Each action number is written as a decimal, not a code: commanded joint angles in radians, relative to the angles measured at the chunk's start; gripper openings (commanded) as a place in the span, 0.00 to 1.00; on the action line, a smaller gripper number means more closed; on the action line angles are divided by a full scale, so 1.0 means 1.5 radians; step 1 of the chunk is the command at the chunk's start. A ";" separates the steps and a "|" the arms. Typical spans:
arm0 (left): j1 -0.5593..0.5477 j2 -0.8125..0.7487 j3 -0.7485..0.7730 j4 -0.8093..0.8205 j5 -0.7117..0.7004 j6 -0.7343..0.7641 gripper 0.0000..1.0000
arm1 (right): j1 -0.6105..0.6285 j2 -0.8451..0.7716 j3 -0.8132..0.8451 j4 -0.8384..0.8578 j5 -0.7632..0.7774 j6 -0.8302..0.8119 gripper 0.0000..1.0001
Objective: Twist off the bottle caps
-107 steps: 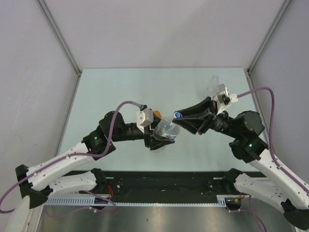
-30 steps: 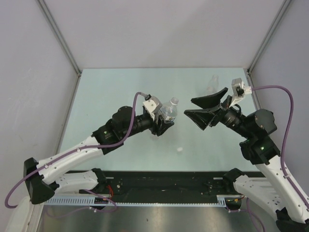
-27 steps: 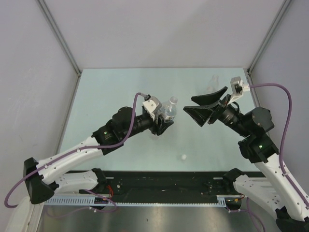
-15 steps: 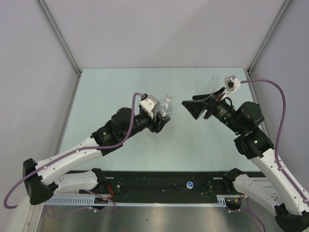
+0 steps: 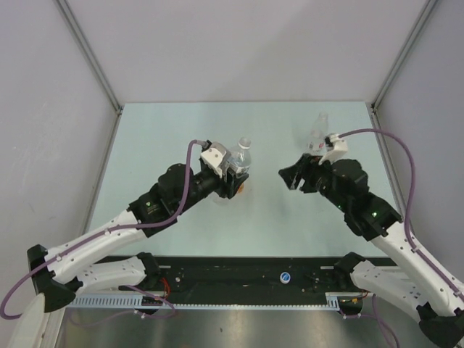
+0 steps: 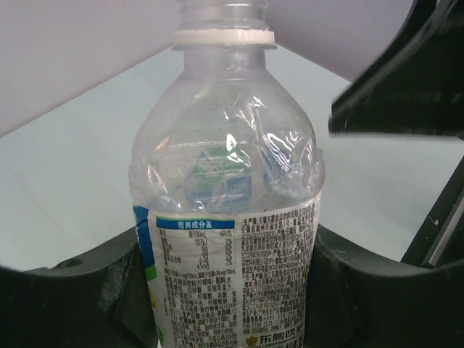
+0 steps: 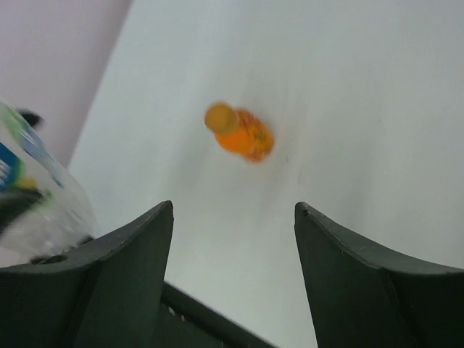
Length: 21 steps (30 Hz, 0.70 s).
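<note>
Top: left hand [image 5: 238, 176] clamped on the clear bottle [image 5: 243, 154]; right hand [image 5: 286, 177] apart, empty, facing it. Left wrist: neck [image 6: 223, 13] uncapped above the fingers [image 6: 72, 297]; advise setting it down upright. Right wrist: orange bottle [image 7: 248, 139], orange cap [image 7: 219, 117] on, beyond the fingers; advise centring on the cap.

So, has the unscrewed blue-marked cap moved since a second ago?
Yes. The cap rolled off the near edge of the table and now lies on the black rail.

I read print only on the white label [image 6: 232, 275] of the clear bottle [image 6: 225, 145]. Its blue band [image 6: 196, 224] says 营养成分表, and 100mL stands in the table just below. Near the bottom edge is 东鹏饮. The rest is too fine for me to read.
</note>
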<state>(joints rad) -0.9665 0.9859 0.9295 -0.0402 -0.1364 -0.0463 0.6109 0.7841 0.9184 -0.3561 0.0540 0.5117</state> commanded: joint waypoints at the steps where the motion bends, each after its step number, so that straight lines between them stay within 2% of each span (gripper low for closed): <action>1: -0.002 -0.045 -0.007 -0.019 -0.033 -0.007 0.00 | 0.111 0.021 -0.017 -0.167 0.119 0.052 0.72; 8: -0.003 -0.074 -0.025 -0.031 -0.036 -0.018 0.00 | 0.320 0.075 -0.008 -0.356 0.223 0.216 0.73; 9: -0.003 -0.076 -0.028 -0.032 -0.033 -0.023 0.00 | 0.386 0.085 -0.008 -0.377 0.264 0.278 0.74; 12: -0.002 -0.087 -0.043 -0.026 -0.024 -0.038 0.00 | 0.500 0.127 -0.013 -0.443 0.325 0.403 0.75; 16: -0.003 -0.089 -0.051 -0.027 -0.004 -0.049 0.00 | 0.608 0.176 -0.035 -0.501 0.346 0.545 0.77; 21: -0.006 -0.093 -0.058 -0.032 0.006 -0.060 0.00 | 0.661 0.168 -0.092 -0.520 0.324 0.638 0.78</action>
<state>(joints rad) -0.9672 0.8680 0.8490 -0.0994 -0.1513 -0.1055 1.5604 1.0672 0.8391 -1.0466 0.4908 1.2484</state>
